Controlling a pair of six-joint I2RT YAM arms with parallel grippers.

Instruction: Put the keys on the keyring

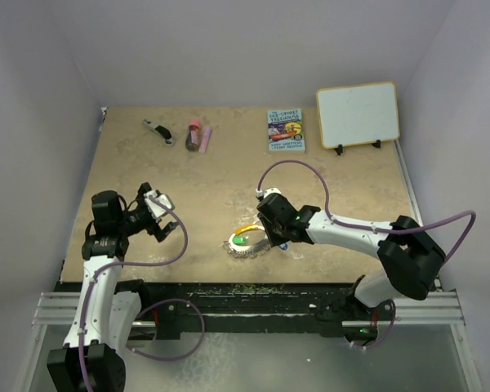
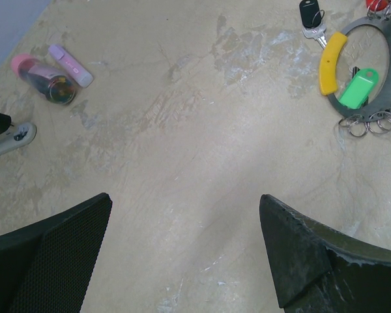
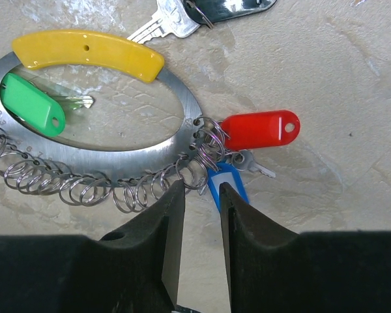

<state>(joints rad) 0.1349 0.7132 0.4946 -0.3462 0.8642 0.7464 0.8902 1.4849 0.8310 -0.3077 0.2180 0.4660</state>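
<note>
The keyring lies flat on the table's near centre, a silvery ring with a yellow stretch and a rim of small split rings. A green key lies inside it. A red key and a blue key hang from rings at its edge. A black key lies just outside the yellow stretch. My right gripper is low over the rim, jaws slightly apart and empty, tips at the blue key. My left gripper is wide open and empty, well left of the ring.
A black-and-silver tool, a pink-capped bottle and a pink tube lie at the back left. A book and a small whiteboard stand at the back right.
</note>
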